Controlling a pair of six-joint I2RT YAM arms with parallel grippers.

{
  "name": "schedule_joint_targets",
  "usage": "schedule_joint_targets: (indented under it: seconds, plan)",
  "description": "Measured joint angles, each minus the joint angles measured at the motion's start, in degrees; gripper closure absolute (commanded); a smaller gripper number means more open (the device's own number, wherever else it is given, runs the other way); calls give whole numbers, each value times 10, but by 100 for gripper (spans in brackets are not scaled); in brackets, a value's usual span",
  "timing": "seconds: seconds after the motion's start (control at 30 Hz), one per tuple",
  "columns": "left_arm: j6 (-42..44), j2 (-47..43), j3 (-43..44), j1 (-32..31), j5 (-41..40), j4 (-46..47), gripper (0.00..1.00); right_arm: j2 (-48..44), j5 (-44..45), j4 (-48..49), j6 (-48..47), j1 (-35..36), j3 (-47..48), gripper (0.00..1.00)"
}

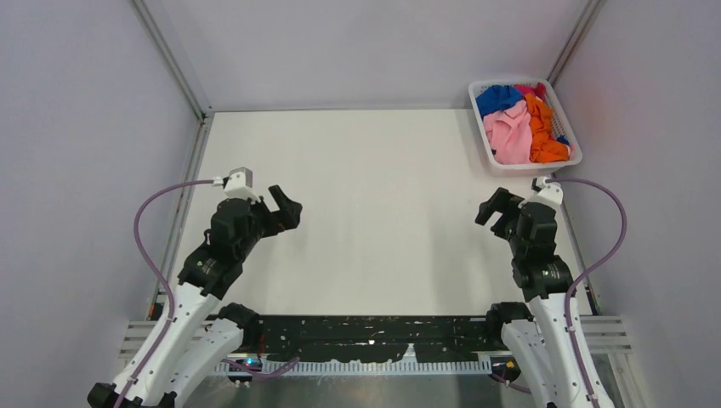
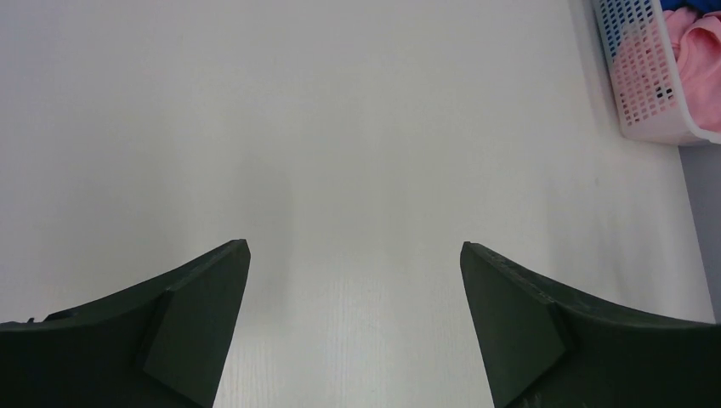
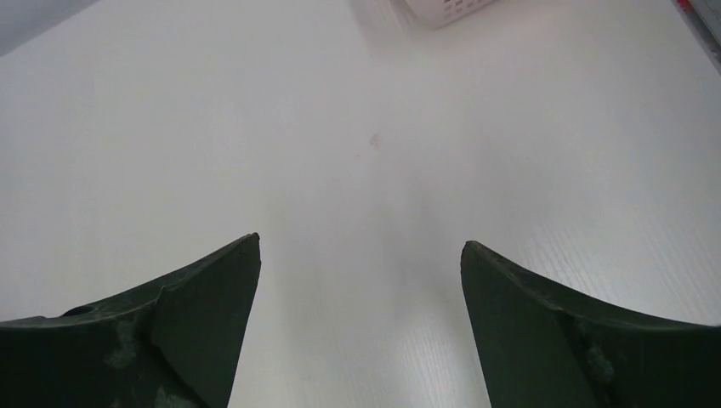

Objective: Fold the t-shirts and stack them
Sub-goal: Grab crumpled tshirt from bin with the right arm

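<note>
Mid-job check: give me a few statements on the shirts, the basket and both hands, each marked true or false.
1. All the t-shirts lie in the white slotted basket. True.
2. The basket stands at the far left. False: it is at the table's far right corner.
3. The left hand grips a pink shirt. False: it is open and empty.
4. The right hand is open, holding nothing. True.
5. A folded shirt lies on the table. False: every shirt is in the basket.
</note>
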Motion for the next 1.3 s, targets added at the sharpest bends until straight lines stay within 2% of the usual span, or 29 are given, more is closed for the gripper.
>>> schedule_joint_targets:
  seconds: [0.17, 0.3, 0.5, 0.67, 0.73, 0.8, 1.1, 1.3]
  plan:
    - [2, 4, 0, 0, -9, -5, 1, 19, 22, 10, -7, 0, 12, 5]
    - [8, 4, 0, 0, -7, -2, 1, 86, 50, 18, -22, 0, 60, 5]
    - [9, 14, -36, 0, 36, 67, 1, 278, 120, 42, -46, -4, 208, 5]
    - [10, 45, -42, 0, 31, 91, 1, 447, 120, 43, -58, -46, 341, 4]
    - [11, 53, -42, 0, 22, 98, 1, 510, 115, 43, -63, -65, 393, 1]
    - [13, 61, -42, 0, 15, 104, 1, 563, 111, 40, -69, -77, 438, 4]
    - [20, 103, -42, 0, 2, 136, 1, 794, 58, 27, -106, -90, 662, 31]
    - [30, 139, -42, 0, 2, 148, 1, 849, 57, 16, -113, -89, 702, 38]
